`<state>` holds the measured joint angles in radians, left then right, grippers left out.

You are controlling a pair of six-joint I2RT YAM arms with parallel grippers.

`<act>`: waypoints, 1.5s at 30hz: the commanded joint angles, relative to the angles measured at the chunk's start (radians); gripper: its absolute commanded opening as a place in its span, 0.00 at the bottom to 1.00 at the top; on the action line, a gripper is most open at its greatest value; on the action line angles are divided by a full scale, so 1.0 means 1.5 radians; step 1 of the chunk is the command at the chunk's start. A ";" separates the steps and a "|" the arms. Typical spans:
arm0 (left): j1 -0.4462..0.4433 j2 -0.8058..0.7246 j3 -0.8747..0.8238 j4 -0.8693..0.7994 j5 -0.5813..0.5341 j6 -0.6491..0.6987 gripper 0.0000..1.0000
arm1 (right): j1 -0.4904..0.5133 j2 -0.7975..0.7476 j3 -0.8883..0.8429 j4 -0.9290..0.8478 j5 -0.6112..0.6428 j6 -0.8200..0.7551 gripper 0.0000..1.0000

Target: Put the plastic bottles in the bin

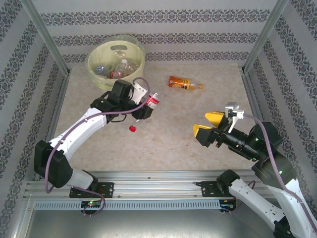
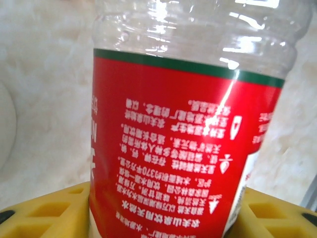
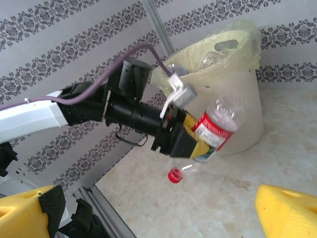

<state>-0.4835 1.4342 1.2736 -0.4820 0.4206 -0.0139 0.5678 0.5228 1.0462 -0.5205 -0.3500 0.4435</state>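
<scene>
Just beyond the left gripper (image 1: pixel 145 107) the round pale-yellow bin (image 1: pixel 94 67) sits by the far wall (image 1: pixel 198 39) — that gripper's yellow fingers (image 2: pixel 44 213) clamp a ribbed clear red-labelled bottle (image 3: pixel 218 126) cap-down over bare marbled table (image 1: pixel 163 144) — while the right gripper (image 1: pixel 203 125) hangs, jaws spread wide, an orange-labelled bottle (image 1: pixel 184 83) lying ahead of it

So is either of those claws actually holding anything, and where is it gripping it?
The left gripper holds a red-labelled bottle, pinched around its labelled middle, with its red cap pointing down. The right gripper is open and empty.
</scene>
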 commanded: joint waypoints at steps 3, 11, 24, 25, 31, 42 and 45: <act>-0.005 -0.010 0.097 0.030 0.006 -0.092 0.57 | 0.007 0.007 0.027 0.033 -0.017 0.007 0.98; 0.001 0.039 0.268 0.000 -0.062 -0.120 0.56 | 0.007 0.010 0.031 0.034 -0.015 0.006 0.98; 0.103 0.126 0.483 -0.034 -0.179 -0.207 0.55 | 0.007 0.016 0.043 0.019 -0.003 -0.003 0.98; 0.116 0.126 0.489 -0.028 -0.186 -0.211 0.55 | 0.007 0.018 0.042 0.019 -0.002 -0.003 0.98; 0.188 0.163 0.554 -0.046 -0.200 -0.245 0.56 | 0.007 0.026 0.042 0.018 -0.002 -0.006 0.98; 0.238 0.259 0.592 -0.081 -0.200 -0.269 0.60 | 0.007 0.029 0.043 0.014 0.001 -0.004 0.98; 0.242 0.279 0.593 -0.088 -0.201 -0.276 0.62 | 0.007 0.032 0.042 0.013 0.001 -0.005 0.98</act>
<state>-0.1368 1.8431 2.1384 -0.5846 0.1226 -0.3965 0.5678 0.5652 1.0855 -0.5045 -0.3573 0.4427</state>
